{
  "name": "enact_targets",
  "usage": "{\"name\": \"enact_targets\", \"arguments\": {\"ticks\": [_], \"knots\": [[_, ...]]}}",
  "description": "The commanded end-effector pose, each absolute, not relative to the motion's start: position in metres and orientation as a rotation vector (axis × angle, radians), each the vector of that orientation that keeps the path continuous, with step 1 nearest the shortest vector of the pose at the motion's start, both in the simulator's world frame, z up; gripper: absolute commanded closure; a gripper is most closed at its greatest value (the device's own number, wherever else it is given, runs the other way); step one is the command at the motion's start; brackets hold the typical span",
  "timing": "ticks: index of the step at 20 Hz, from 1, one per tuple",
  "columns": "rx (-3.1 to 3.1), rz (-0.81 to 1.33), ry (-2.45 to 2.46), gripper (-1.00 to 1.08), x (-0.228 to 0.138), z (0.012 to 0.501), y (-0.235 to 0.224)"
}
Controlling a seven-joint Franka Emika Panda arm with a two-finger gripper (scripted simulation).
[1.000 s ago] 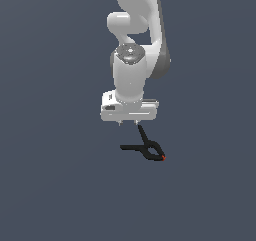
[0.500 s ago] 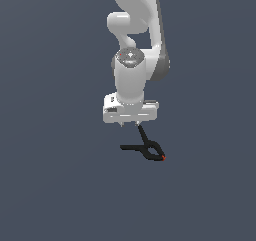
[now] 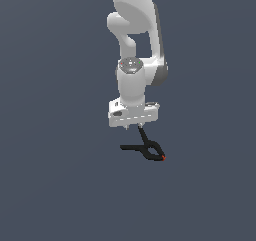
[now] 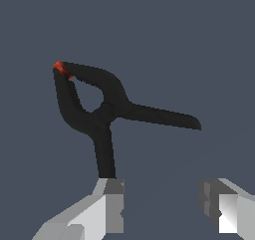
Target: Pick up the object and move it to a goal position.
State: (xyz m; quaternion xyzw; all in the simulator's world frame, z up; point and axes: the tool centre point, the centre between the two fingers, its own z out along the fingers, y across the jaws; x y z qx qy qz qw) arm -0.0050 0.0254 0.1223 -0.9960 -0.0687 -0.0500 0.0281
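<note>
The object, a small black spring clamp point(image 3: 148, 149) with a red tip point(image 3: 163, 158), lies on the dark floor. My white gripper point(image 3: 133, 127) hangs just above its handle end, slightly toward the exterior view's left of the looped jaw. In the wrist view the clamp point(image 4: 102, 107) lies ahead of my gripper point(image 4: 162, 204), whose fingers stand wide apart and open. One handle runs up to one fingertip point(image 4: 113, 201); the other handle point(image 4: 164, 117) splays sideways. Nothing is gripped between the fingers.
Plain dark grey floor point(image 3: 55, 185) all around, with no other objects or edges in view. The white arm point(image 3: 135, 45) rises straight above the gripper.
The hand has come down a little and shifted slightly toward the exterior view's right, closer over the clamp. The clamp has not moved.
</note>
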Motion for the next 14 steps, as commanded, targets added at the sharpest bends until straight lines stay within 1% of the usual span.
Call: {"name": "enact_targets", "arguments": {"ticks": [1, 14], "knots": [[-3.055, -0.189, -0.243, -0.2, -0.01, 0.111, 0.031], [-2.975, -0.372, -0.371, -0.2, -0.043, 0.065, 0.055]]}}
